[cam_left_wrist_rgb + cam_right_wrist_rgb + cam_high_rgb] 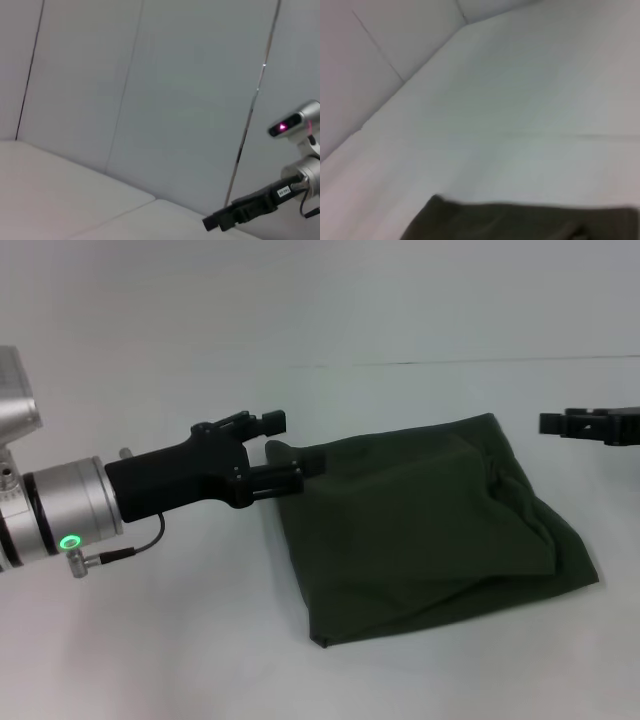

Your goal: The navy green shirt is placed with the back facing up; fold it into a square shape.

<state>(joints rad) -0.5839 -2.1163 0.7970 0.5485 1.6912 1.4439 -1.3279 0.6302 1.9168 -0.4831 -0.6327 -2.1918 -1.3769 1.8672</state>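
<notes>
The navy green shirt [420,530] lies folded into a rough, rumpled square on the white table [150,640], right of centre in the head view. My left gripper [279,452] is at its upper left corner, open. One finger is above the corner and the other [275,483] is at the cloth's edge, with the raised corner between them. My right gripper [572,425] hovers apart from the shirt, beyond its upper right corner; it also shows in the left wrist view [220,222]. The right wrist view shows a strip of the shirt [520,222].
The white table runs back to a pale wall [320,300], with a seam line [450,362] across its top. Wall panels [150,100] fill the left wrist view.
</notes>
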